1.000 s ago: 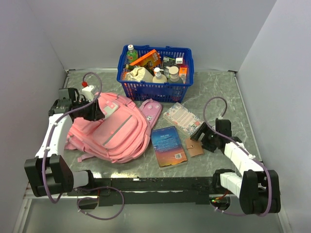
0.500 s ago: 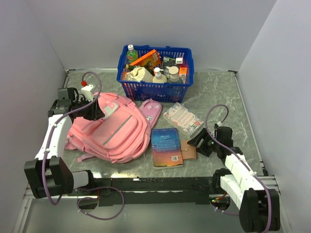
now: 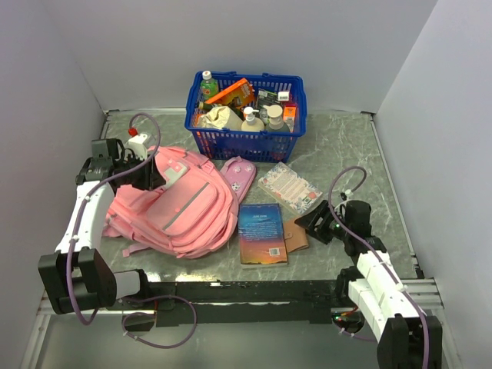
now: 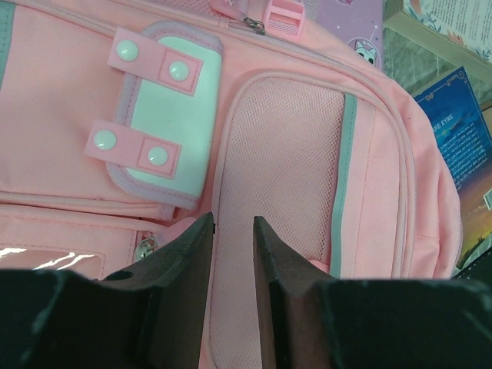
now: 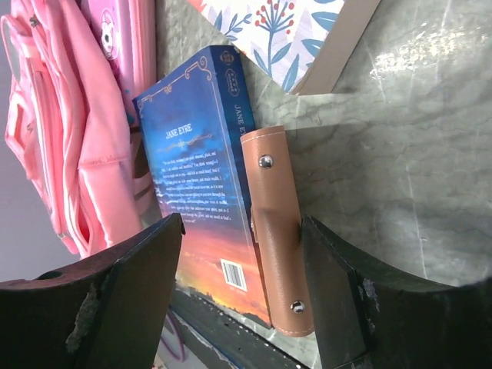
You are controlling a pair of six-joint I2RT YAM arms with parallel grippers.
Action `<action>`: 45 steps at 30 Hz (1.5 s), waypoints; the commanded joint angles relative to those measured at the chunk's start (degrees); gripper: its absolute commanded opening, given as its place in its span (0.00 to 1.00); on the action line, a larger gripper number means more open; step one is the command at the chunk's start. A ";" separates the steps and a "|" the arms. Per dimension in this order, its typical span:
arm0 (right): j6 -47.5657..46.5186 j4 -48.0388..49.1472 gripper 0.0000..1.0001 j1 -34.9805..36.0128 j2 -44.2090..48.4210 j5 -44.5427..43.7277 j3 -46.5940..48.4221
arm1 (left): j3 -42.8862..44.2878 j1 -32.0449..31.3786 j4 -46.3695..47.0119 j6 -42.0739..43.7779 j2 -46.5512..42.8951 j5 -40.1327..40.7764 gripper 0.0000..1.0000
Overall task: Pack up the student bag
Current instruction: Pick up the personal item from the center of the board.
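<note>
While right hand (image 5: 240, 224) gapes wide astride brown case (image 5: 277, 254) beside book (image 5: 196, 169), left hand (image 4: 233, 221) nearly closed on backpack (image 4: 284, 154); grip unclear.

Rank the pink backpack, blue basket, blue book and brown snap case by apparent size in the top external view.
1. pink backpack, the largest.
2. blue basket, somewhat smaller, though it sits farther from the camera.
3. blue book, clearly smaller.
4. brown snap case, the smallest.
</note>
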State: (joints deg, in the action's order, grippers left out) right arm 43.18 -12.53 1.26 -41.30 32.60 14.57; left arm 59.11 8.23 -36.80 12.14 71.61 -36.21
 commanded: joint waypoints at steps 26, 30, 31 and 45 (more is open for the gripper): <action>-2.39 1.39 0.25 8.24 -4.76 -6.75 3.00 | 11.02 -10.48 -11.01 6.31 -1.74 -7.31 0.46; -4.86 -4.85 0.21 8.32 -1.95 -10.18 8.18 | 5.42 -26.73 -8.13 3.87 -4.11 -0.47 0.47; -5.03 -5.48 0.20 8.32 -1.25 -11.06 8.98 | 4.44 -28.69 -7.59 3.51 -3.94 0.51 0.47; -5.12 -3.81 0.19 10.52 -2.20 -8.08 13.64 | -3.30 -35.56 2.26 -0.28 -5.17 22.58 0.50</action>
State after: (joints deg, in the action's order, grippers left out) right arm 38.44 -17.67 10.96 -42.72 23.57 25.19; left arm 56.77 -27.20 -38.68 12.60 68.42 -20.56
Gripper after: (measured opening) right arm 0.222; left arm 0.494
